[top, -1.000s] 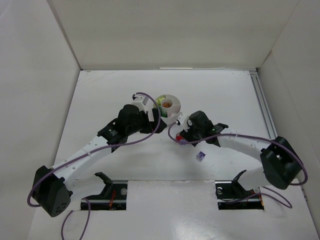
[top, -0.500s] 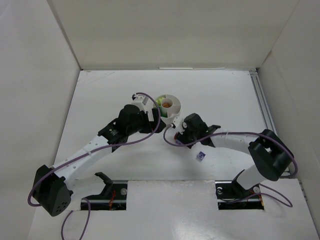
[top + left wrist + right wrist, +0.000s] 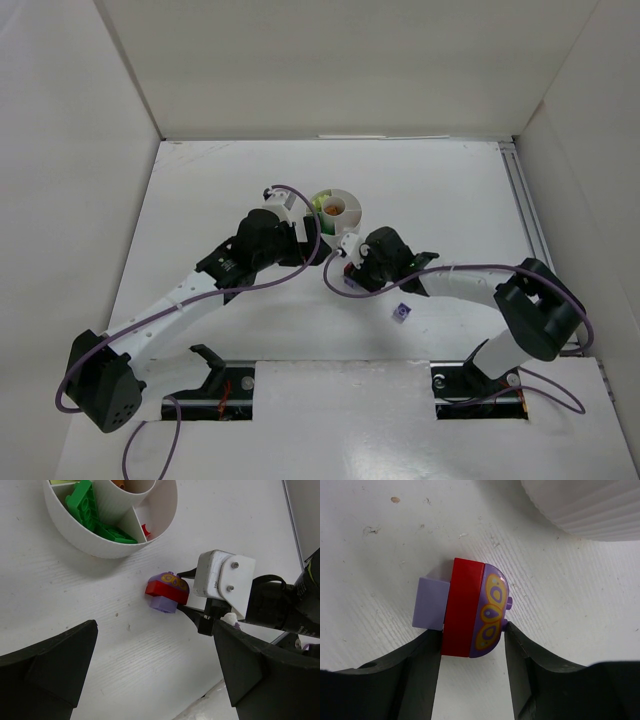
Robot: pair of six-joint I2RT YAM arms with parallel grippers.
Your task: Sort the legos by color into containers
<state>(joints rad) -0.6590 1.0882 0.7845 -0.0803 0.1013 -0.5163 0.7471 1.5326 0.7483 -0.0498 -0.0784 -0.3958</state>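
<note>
Right hand (image 3: 472, 636) shifted left, lego stack (image 3: 465, 607) lying sideways

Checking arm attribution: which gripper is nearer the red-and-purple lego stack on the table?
Right. The right gripper has its fingers against both sides of the lego stack; the left gripper hovers open, apart from it.

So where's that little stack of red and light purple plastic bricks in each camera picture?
Top external: the red and light purple plastic brick stack sits mid-picture, just below the round white plastic dish.
Left wrist: centre, lower right of the dish.
Right wrist: centre, between black fingers; dish top right.
Shared landmark: the dish.
</note>
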